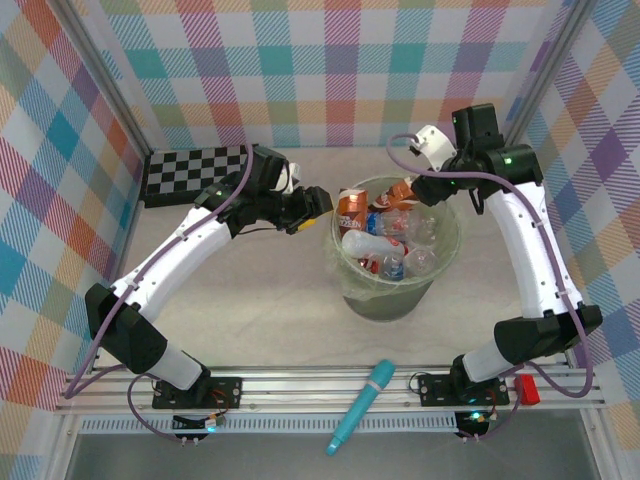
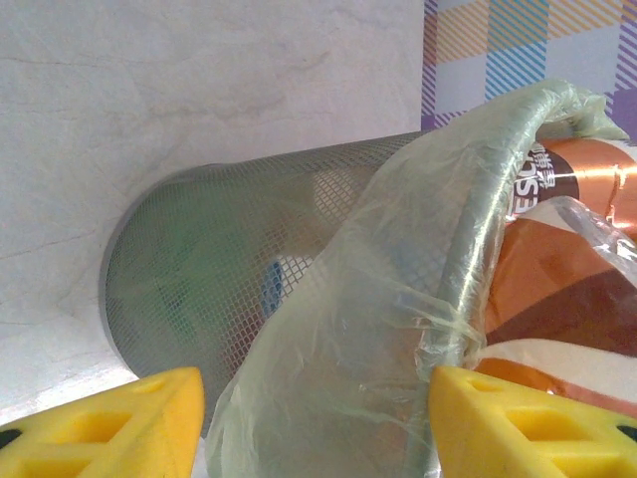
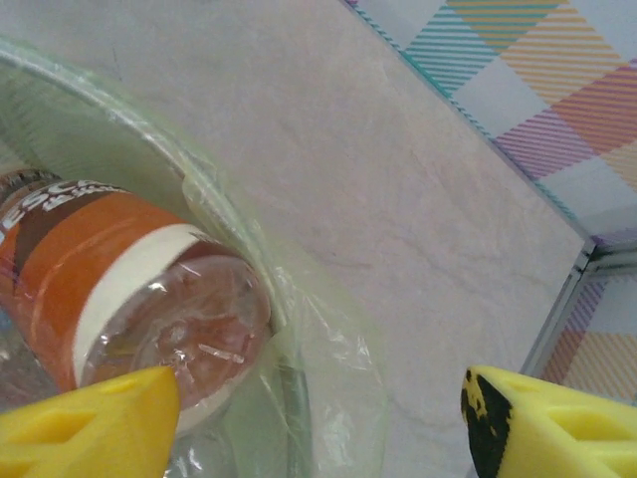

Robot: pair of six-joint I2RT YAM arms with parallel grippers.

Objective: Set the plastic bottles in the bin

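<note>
L tool (image 2: 314,403) & R tool (image 3: 320,403) open

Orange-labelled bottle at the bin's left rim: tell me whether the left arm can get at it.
Probably yes. The orange-labelled bottle lies uppermost in the bin, the left gripper right beside it, jaws open; only rim and liner intervene.

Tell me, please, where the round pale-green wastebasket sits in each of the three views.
Top external: the round pale-green wastebasket stands right of centre, between the two arms, seen from above.
Left wrist: the wastebasket lies across the centre, rim to the right.
Right wrist: the wastebasket rim arcs down the left half.
Shared landmark: the thin clear bag liner folded over the rim.
</note>
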